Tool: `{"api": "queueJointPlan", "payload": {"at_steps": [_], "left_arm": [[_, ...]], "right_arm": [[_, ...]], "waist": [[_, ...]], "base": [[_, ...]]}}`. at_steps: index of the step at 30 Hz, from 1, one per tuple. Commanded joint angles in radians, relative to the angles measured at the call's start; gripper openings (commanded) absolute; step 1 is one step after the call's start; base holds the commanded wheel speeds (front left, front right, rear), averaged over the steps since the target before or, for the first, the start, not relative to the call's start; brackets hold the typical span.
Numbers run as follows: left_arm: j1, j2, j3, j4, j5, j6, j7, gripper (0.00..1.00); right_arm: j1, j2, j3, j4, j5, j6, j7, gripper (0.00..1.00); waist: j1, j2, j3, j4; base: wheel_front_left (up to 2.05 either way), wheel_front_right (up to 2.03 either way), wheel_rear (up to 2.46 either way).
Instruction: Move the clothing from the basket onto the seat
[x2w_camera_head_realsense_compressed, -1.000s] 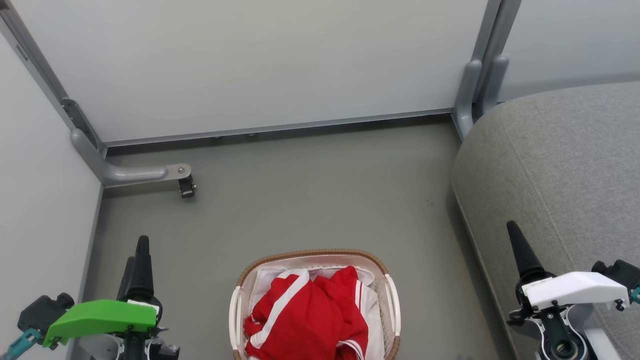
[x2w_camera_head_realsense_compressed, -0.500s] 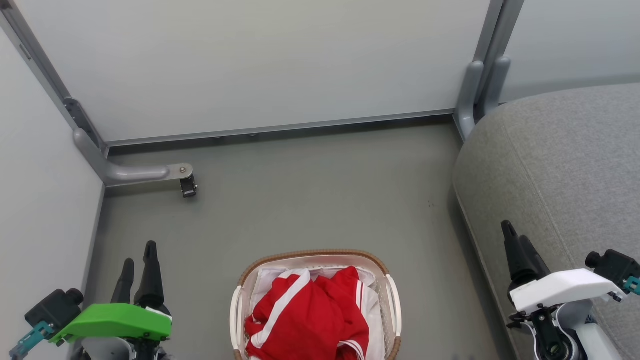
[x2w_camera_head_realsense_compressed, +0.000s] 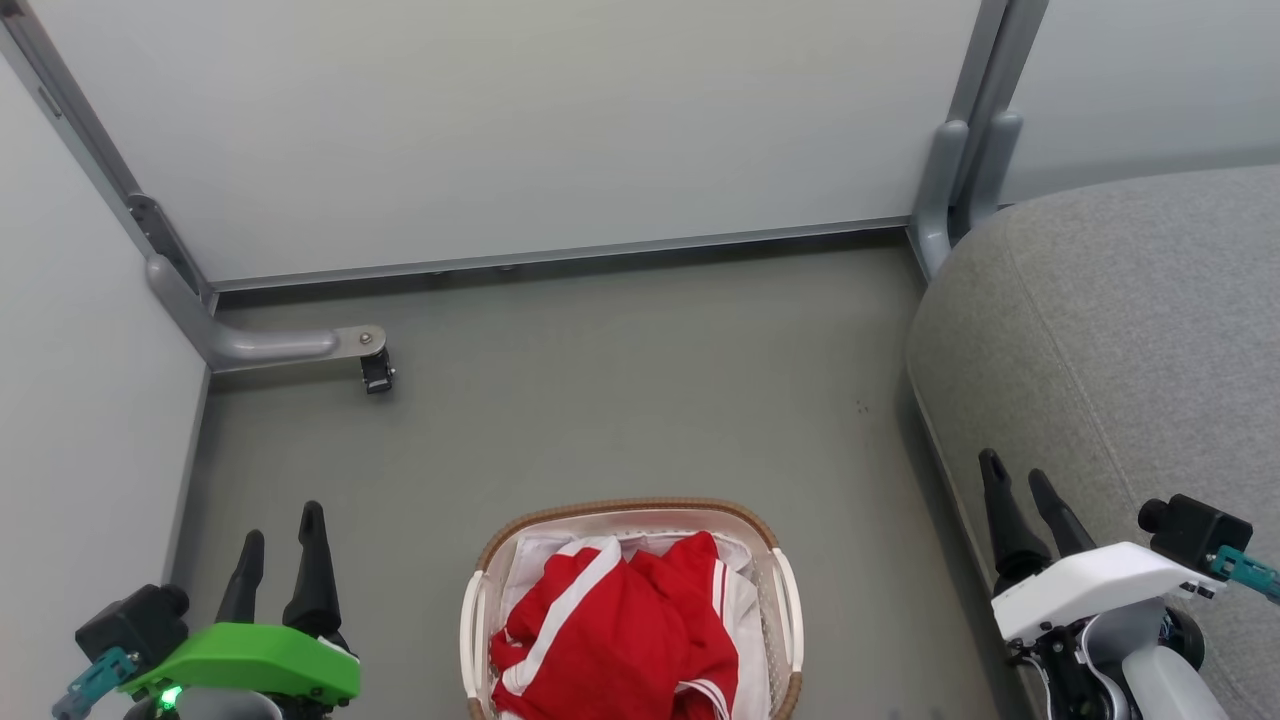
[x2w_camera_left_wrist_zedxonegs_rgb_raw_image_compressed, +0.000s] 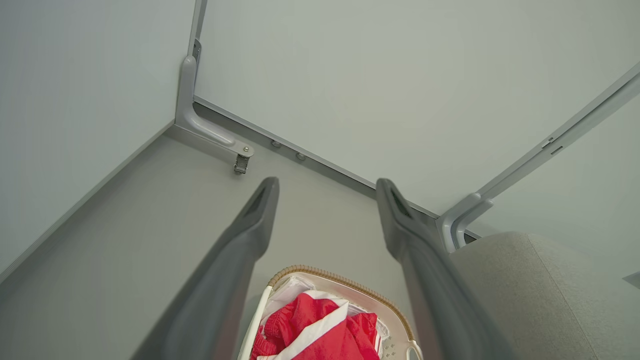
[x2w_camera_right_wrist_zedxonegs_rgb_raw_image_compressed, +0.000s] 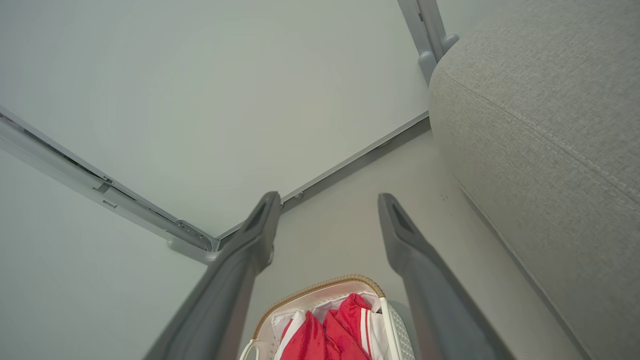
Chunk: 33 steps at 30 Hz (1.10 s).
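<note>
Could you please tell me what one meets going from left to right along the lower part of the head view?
left gripper → basket, with the clothing inside it → right gripper, in front of the seat

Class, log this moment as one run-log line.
clothing: in basket | seat: right of basket | left gripper: open | right gripper: open

Clothing (x2w_camera_head_realsense_compressed: 615, 640) in basket (x2w_camera_head_realsense_compressed: 628, 511); seat (x2w_camera_head_realsense_compressed: 1120, 340) right of basket.
</note>
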Motion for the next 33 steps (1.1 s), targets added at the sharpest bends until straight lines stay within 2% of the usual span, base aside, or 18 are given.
{"api": "queueJointPlan", "payload": {"at_steps": [1,9,33], "left_arm": [[0.004,0.013,-0.003,-0.008,0.039,0.004,-0.011,1.0],[0.016,0.014,-0.026,-0.016,0.158,0.008,-0.039,1.0],[-0.019,0.008,-0.065,0.017,0.389,0.008,-0.095,1.0]], "right_arm": [[-0.022,-0.007,0.001,-0.001,-0.038,0.0,-0.012,1.0],[-0.027,-0.01,0.011,0.016,-0.168,0.0,-0.038,1.0],[-0.078,-0.008,0.029,0.082,-0.427,0.0,-0.096,1.0]], "waist": [[0.0,0.0,0.0,0.001],[0.0,0.0,0.0,0.004],[0.0,0.0,0.004,0.003]], "base": [[0.0,0.0,0.0],[0.0,0.0,0.0],[0.0,0.0,0.0]]}}
